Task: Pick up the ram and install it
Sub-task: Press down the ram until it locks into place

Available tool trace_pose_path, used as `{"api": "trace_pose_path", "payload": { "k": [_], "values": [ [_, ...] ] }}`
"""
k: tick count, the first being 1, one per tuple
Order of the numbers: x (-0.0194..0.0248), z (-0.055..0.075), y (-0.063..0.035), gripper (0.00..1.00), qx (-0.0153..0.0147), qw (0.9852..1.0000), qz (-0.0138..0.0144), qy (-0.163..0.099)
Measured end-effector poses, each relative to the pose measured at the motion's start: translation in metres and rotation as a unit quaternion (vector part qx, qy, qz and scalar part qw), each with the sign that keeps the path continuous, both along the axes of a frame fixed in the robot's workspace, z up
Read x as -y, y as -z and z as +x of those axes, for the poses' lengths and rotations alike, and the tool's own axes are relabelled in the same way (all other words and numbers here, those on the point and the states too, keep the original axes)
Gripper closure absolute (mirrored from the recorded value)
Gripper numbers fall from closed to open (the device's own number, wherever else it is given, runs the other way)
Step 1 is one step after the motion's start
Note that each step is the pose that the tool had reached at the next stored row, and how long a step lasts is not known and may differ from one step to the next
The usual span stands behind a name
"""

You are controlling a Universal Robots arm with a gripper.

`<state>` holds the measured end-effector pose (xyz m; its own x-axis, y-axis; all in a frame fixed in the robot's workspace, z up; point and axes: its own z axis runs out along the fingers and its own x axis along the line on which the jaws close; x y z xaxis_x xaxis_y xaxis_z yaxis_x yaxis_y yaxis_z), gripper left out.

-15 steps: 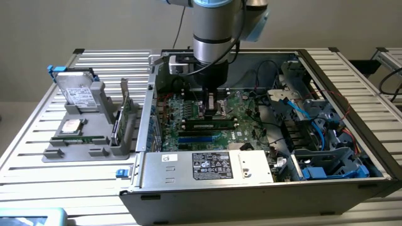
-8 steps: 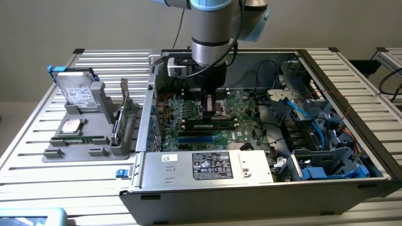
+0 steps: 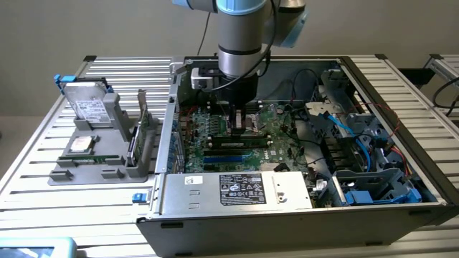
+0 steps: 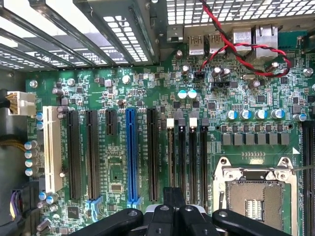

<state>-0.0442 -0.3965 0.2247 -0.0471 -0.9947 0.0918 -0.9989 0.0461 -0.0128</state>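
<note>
The claw (image 3: pixel 242 119) hovers over the ram (image 3: pixel 237 143).

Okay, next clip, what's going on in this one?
A single robot arm is reaching down into an open computer case, with its tool low over the motherboard. A ram strip lies along the memory slots just in front of the tool. In the wrist view, the empty CPU socket and the blue expansion slot are visible. A hard drive stands in a grey holder outside the case.

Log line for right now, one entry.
arm: inside open case | tool: low over motherboard | ram: just under tool | grip: closed
</note>
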Motion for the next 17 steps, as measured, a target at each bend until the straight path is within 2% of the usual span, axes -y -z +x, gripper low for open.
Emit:
{"api": "trace_pose_path", "payload": {
  "k": [3,4,7,9,17],
  "values": [
    [0.0000,0.000,0.0004,0.89,0.0001,1.0000,-0.0001,0.000],
    [-0.0001,0.000,-0.0008,0.89,0.0005,1.0000,0.0006,0.000],
    [0.0001,0.003,-0.0121,0.89,0.0002,1.0000,0.0001,0.000],
    [0.0001,0.006,-0.0150,0.89,0.0001,1.0000,0.0001,0.000],
    [0.0003,0.015,-0.0166,0.89,-0.0001,1.0000,0.0000,0.000]
  ]
}}
